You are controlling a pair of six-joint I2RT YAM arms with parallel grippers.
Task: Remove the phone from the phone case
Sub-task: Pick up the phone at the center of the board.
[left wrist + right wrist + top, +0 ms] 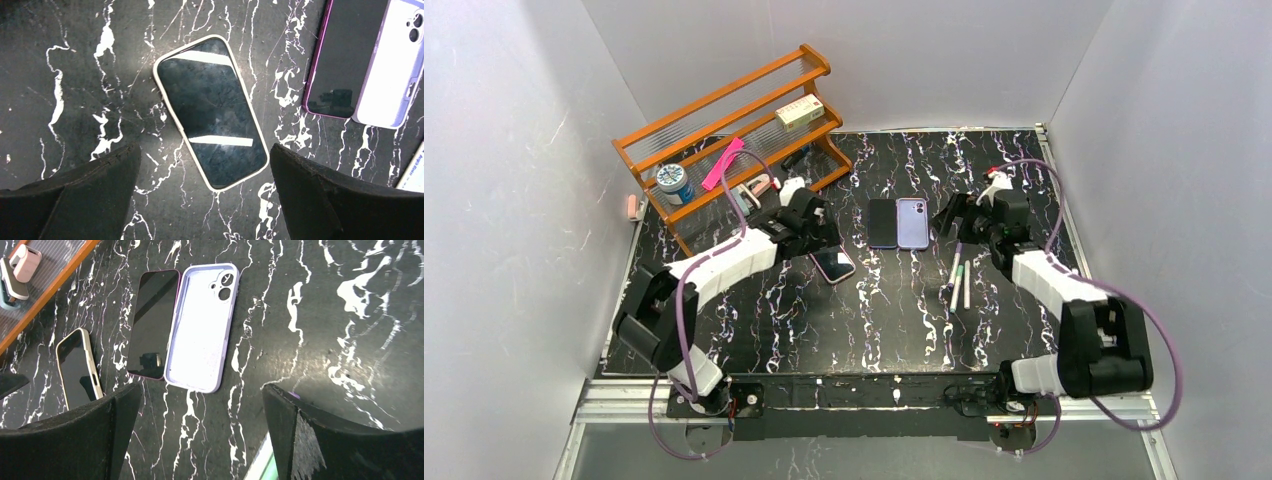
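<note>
A phone in a cream case (210, 111) lies screen up on the black marble table; it also shows in the top view (833, 264) and the right wrist view (78, 367). A bare purple phone (152, 322) lies screen up beside an empty lilac case (202, 326), both near the table's middle (883, 223) (913, 223). My left gripper (205, 195) is open and empty, hovering just short of the cased phone's near end. My right gripper (200, 430) is open and empty, right of the lilac case.
An orange wooden rack (724, 130) with small items stands at the back left. Several pens (960, 275) lie right of centre near the right arm. Grey walls enclose the table (874, 320).
</note>
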